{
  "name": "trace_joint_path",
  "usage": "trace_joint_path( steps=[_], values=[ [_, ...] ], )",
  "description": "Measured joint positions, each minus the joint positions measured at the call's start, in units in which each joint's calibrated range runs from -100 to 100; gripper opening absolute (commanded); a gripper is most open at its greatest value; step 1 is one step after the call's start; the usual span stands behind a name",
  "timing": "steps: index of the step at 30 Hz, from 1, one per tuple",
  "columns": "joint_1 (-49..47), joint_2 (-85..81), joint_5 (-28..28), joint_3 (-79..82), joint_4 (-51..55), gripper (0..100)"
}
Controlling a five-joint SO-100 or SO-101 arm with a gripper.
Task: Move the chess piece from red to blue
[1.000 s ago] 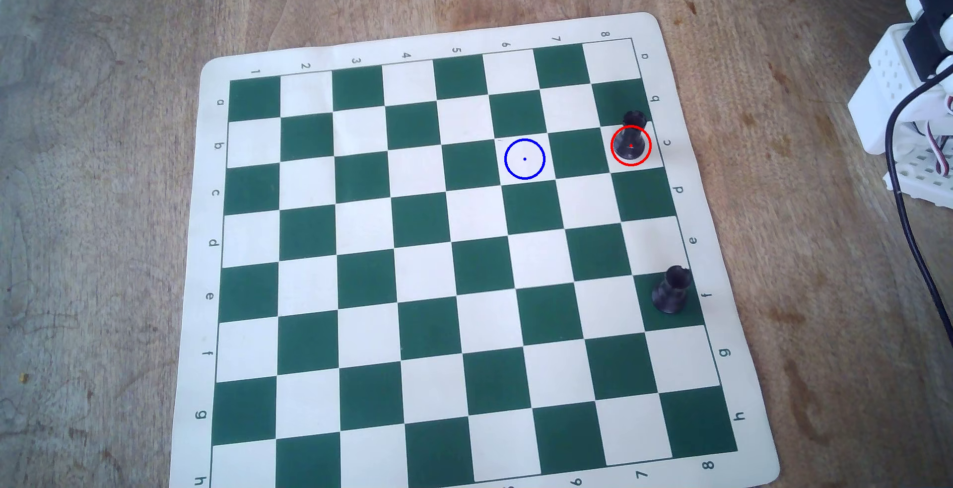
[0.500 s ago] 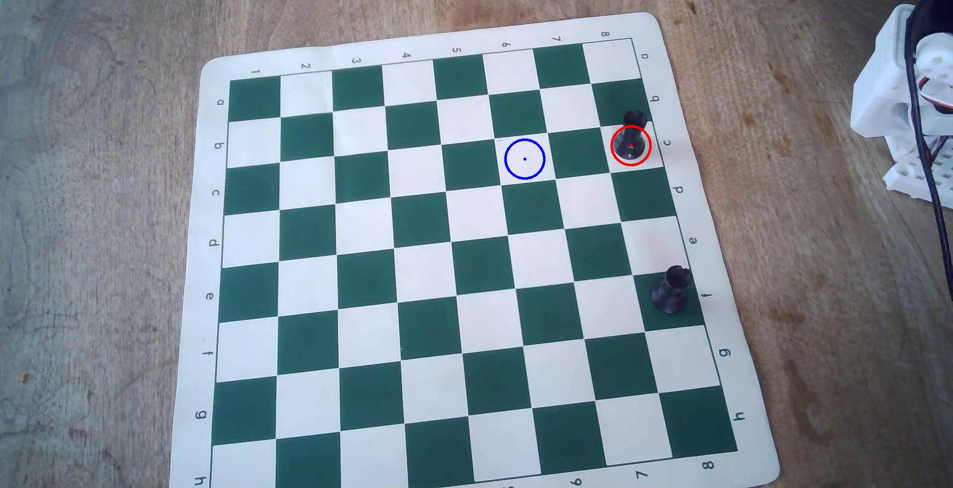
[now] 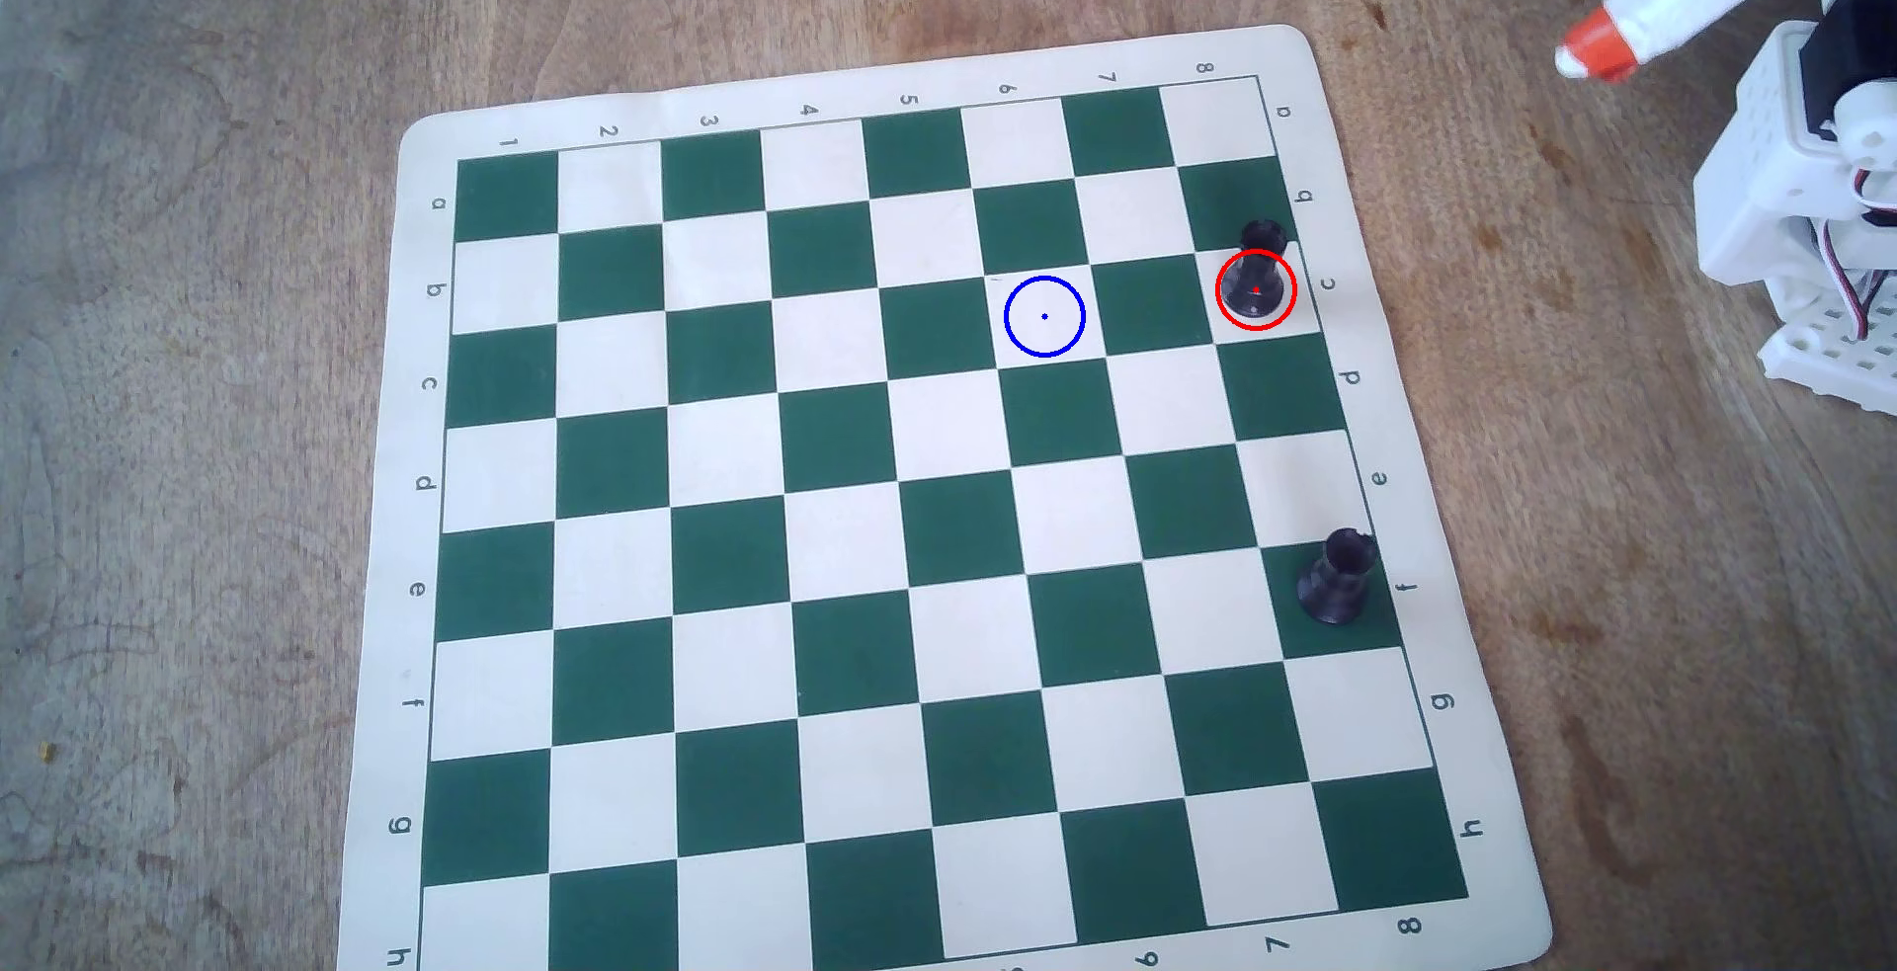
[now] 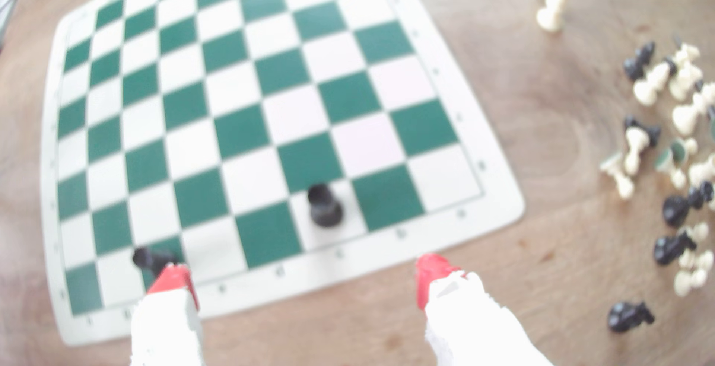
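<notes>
From my overhead feed, reading left to right, I first see the green-and-cream roll-up chessboard mat [image 3: 411,479] lying on the worn wooden table [image 3: 185,315]. Right of the board's middle sits the thin blue circle outline with its centre dot [image 3: 1044,316], on a cream square with nothing standing in it. Two squares further right is the thin red circle outline with a red centre dot [image 3: 1255,290], and the small black rook-like chess piece [image 3: 1257,273] stands upright inside it, its head leaning toward the board's top edge in this view. Lower down on the right edge column, a stouter black rook with a notched rim [image 3: 1337,576] stands on a green square. At the far top right my white two-finger gripper with red-orange tips [image 3: 1591,58] hangs over bare table, off the mat and well apart from the chess piece.

In my wrist feed, blurred, the gripper [image 4: 305,277] shows its fingers spread wide with nothing between them. The chess piece [image 4: 325,205] stands on the board ahead of the fingertips, roughly between their lines, not touched. At the far right lies a scattered heap of black and cream chess pieces [image 4: 673,126].
</notes>
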Motion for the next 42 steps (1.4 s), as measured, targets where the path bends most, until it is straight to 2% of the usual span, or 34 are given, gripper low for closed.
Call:
trace_joint_path(
  steps=[1, 4, 10, 19, 23, 28, 37, 42],
  values=[
    [-0.74, 0.75, 0.0, 0.0, 0.48, 42],
    [-3.24, 2.01, 0.05, -0.18, 2.39, 44],
    [-5.16, 4.27, -0.15, 0.27, 3.59, 39],
    [-5.01, 22.29, -2.98, 14.19, -15.14, 35],
    [-6.12, 23.96, -4.44, 17.89, -19.2, 35],
    [-6.56, 25.81, -6.79, 25.03, -29.4, 34],
    [-8.19, 34.19, -10.4, 26.57, -45.66, 33],
    [-8.26, 36.87, -10.65, 26.57, -49.88, 33]
  ],
)
